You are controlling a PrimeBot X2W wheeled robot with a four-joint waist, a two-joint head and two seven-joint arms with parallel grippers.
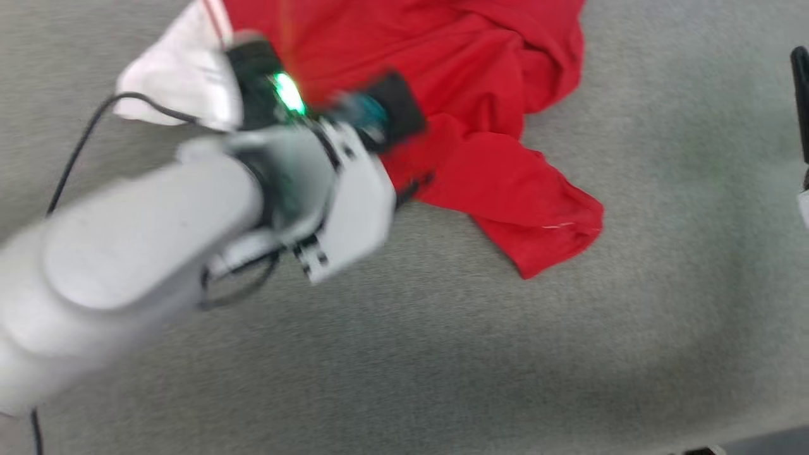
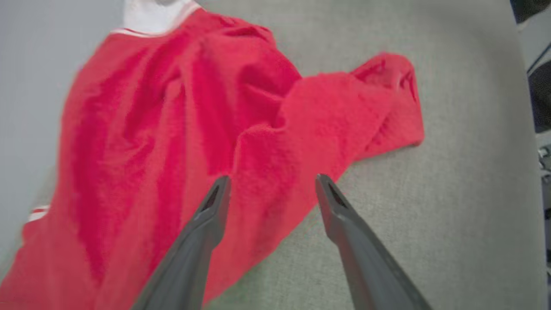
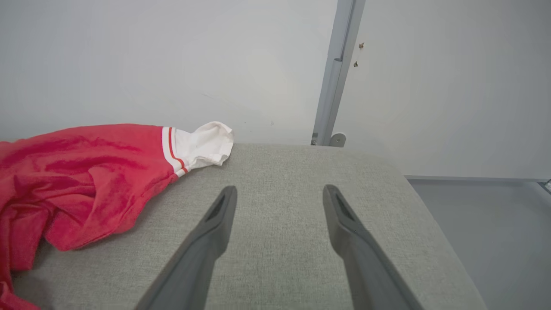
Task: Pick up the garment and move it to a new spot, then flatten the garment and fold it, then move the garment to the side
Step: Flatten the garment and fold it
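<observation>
Fabric of the garment [image 1: 480,76] is being shown in the head view as a crumpled red heap running from 11 to 2 o'clock on the grey upholstered surface [image 1: 442,366]. One loose flap is being seen spread out toward 4 o'clock, and a white sleeve [image 1: 183,69] is being shown at the heap's 9 o'clock side. The pale left arm [image 1: 158,253] is being shown stretching from 8 o'clock toward the centre, blurred, with its green-lit wrist over the garment's near edge. Its fingers cannot be made out in this view.

In the left wrist view, the left gripper [image 2: 273,185] is being held spread wide, with nothing between its fingers. The finger at 7 o'clock is being seen against the red cloth, and the one at 5 o'clock against the cloth's border with the grey surface. Whether either tip is touching the fabric cannot be told. The garment is being shown from 7 round to 2 o'clock, with white trim at 12 o'clock.

In the right wrist view, the right gripper [image 3: 280,193] is likewise being held wide and empty over bare grey upholstery, apart from the garment. The garment is being seen bunched at 9 o'clock, with a red-striped white sleeve end pointing toward the centre. A pale wall [image 3: 129,51] is being shown at 12 o'clock and a grey upright post [image 3: 338,73] at 1 o'clock.
</observation>
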